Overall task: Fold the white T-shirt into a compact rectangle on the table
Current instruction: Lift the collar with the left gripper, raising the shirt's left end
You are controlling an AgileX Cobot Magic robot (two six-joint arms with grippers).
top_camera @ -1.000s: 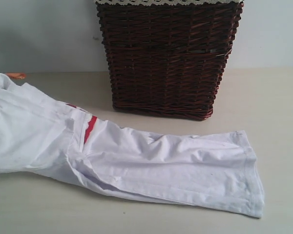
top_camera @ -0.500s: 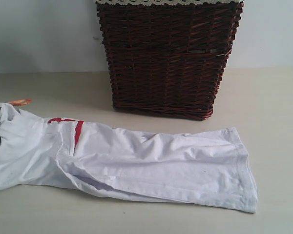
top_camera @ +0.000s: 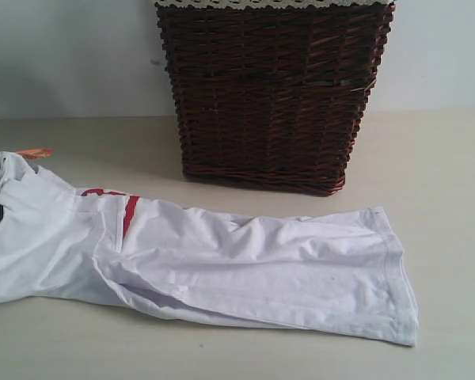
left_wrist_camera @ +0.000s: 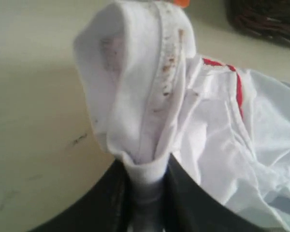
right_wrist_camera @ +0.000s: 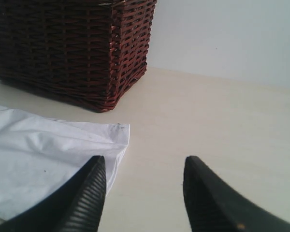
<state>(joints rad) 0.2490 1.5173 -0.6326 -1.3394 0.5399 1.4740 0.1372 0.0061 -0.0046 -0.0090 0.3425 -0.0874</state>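
Note:
The white T-shirt [top_camera: 245, 269] lies stretched in a long, narrow, half-folded strip across the table [top_camera: 427, 158], its hem end at the right. A piece of the red band [top_camera: 128, 214] shows near the left end, and the orange neck tag [top_camera: 36, 152] sticks out by the collar. My left gripper [left_wrist_camera: 147, 176] is shut on a bunch of the collar fabric [left_wrist_camera: 145, 92], held a little above the table; only a dark bit of it shows at the exterior view's left edge. My right gripper [right_wrist_camera: 145, 164] hangs open over bare table beside the shirt's hem corner [right_wrist_camera: 118, 133], holding nothing.
A dark brown wicker basket [top_camera: 273, 95] stands behind the shirt's middle, close to the cloth, against a pale wall. It also shows in the right wrist view [right_wrist_camera: 72, 48]. Bare table lies right of the hem and in front of the shirt.
The held collar end dropped from its higher position, then rose slightly. The whole shirt slid a little left, and its hem end shifted left and away from the front edge.

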